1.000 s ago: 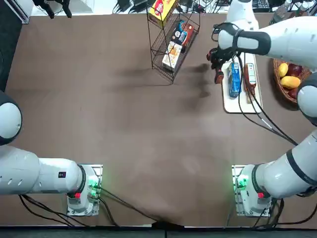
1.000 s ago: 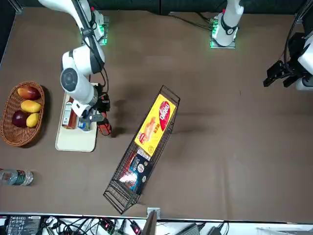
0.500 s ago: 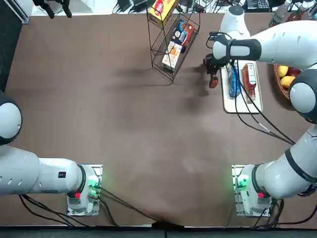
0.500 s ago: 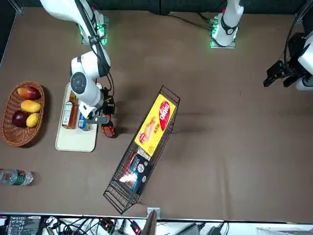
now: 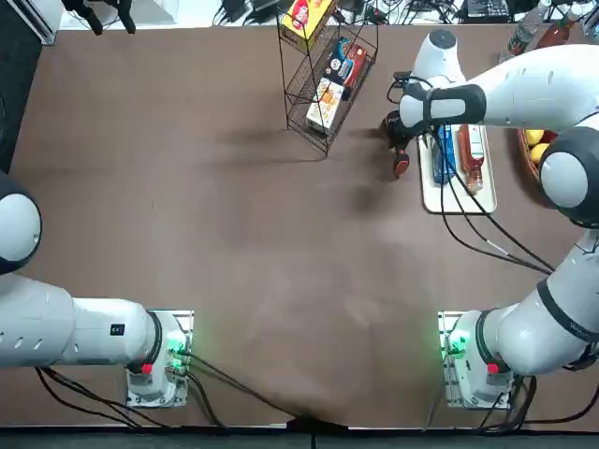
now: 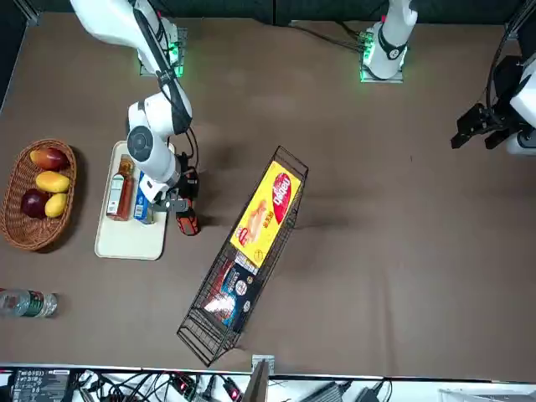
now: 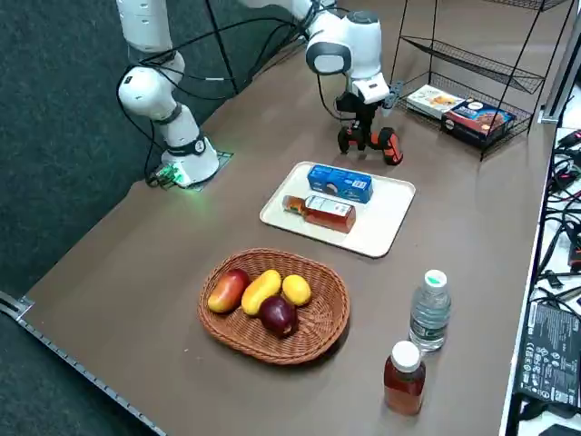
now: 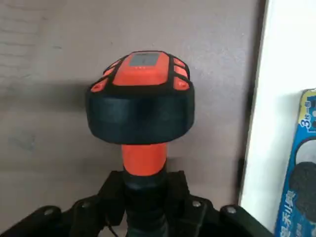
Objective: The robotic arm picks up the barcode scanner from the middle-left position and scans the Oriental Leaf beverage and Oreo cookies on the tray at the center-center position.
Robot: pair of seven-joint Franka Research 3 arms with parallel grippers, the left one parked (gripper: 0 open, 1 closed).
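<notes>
brown wicker basket (image 7: pixel 238 338) of assorted fruit (image 7: pixel 261 292)

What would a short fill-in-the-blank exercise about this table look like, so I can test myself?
1. The robot's claw grips a black and orange ____.
2. On the white tray, the tea bottle lies beside a ____ pack of cookies.
3. The fruit, such as the purple one, sits in a round brown ____.
4. The yellow box lies in a black wire ____.

Missing words: scanner; blue; basket; rack.

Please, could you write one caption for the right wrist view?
The right gripper holds the orange-and-black barcode scanner beside the white tray.
</notes>
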